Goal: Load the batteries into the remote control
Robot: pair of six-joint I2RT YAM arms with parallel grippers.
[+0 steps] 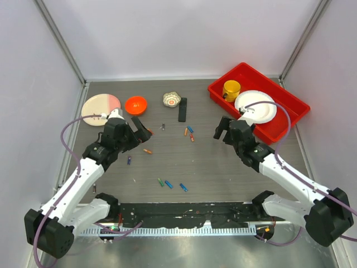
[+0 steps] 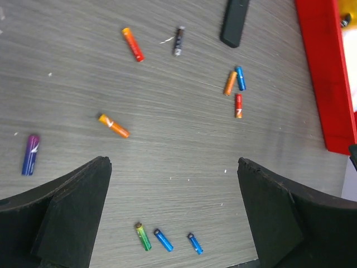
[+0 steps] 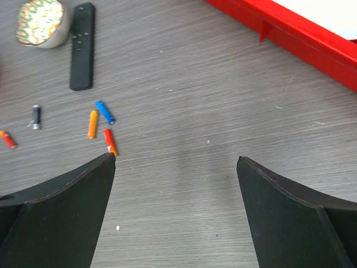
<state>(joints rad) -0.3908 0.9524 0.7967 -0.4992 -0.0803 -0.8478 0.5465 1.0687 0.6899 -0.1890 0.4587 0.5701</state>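
The black remote control (image 1: 182,109) lies flat at the back middle of the table, also seen as remote (image 2: 235,21) and remote (image 3: 82,46). Batteries lie scattered: a blue, orange and red cluster (image 1: 189,133) near it, an orange one (image 2: 114,125), a purple one (image 2: 30,154), and a green one (image 2: 143,236) beside two blue ones (image 2: 163,240). My left gripper (image 1: 144,129) (image 2: 173,162) hangs open over bare table, left of the cluster. The right gripper (image 1: 219,128) (image 3: 176,157) is open too, with the red battery (image 3: 110,141) just off its left fingertip.
A red bin (image 1: 290,97) at the back right holds a yellow cup (image 1: 231,89) and a white plate (image 1: 255,106). An orange bowl (image 1: 135,104), a pink-and-cream plate (image 1: 100,109) and a small patterned bowl (image 1: 172,99) stand along the back.
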